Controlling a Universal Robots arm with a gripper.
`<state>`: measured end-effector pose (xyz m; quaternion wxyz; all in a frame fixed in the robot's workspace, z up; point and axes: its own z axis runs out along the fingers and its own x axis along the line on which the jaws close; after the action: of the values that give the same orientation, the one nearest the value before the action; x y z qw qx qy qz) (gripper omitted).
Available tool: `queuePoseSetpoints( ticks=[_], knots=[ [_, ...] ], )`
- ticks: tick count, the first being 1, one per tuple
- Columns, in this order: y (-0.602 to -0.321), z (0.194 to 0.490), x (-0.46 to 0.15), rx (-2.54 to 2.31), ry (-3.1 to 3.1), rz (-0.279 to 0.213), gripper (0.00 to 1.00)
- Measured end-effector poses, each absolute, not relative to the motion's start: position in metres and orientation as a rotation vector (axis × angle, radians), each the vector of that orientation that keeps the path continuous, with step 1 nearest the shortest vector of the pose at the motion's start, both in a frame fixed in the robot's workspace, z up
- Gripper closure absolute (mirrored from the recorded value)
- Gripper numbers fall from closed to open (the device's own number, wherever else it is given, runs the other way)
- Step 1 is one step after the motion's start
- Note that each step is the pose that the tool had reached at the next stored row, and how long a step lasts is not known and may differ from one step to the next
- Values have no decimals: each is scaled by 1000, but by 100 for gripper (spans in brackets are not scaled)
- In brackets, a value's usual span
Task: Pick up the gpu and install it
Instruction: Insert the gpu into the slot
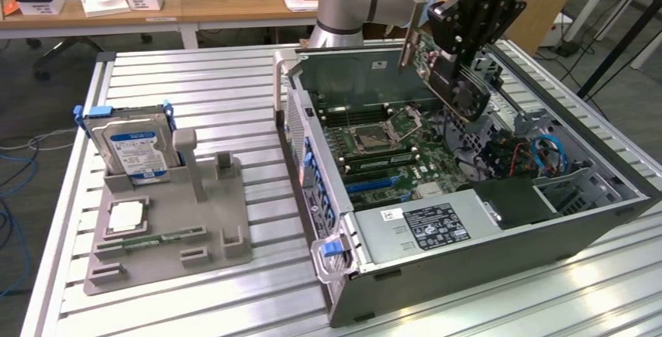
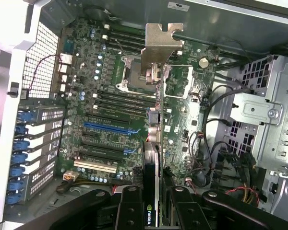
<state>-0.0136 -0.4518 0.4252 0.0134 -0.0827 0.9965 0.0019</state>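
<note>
The gpu hangs tilted above the open computer case, with my gripper shut on it from above. Its silver bracket points toward the case's rear wall. In the wrist view the gpu is seen edge-on between my two black fingers, and its bracket is at the far end. The card hovers over the motherboard, apart from it, a little to one side of the long blue slot.
A grey fixture on the exterior view's left holds an upright silver hard drive and a flat green memory stick. Inside the case are a processor socket, cables and a metal drive cage.
</note>
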Motion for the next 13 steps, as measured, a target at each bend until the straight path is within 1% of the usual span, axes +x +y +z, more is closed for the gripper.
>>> queuePoseSetpoints(
  ticks=[13],
  knots=[
    [-452, 425, -14, -314, 3099, 7, 74]
  ],
)
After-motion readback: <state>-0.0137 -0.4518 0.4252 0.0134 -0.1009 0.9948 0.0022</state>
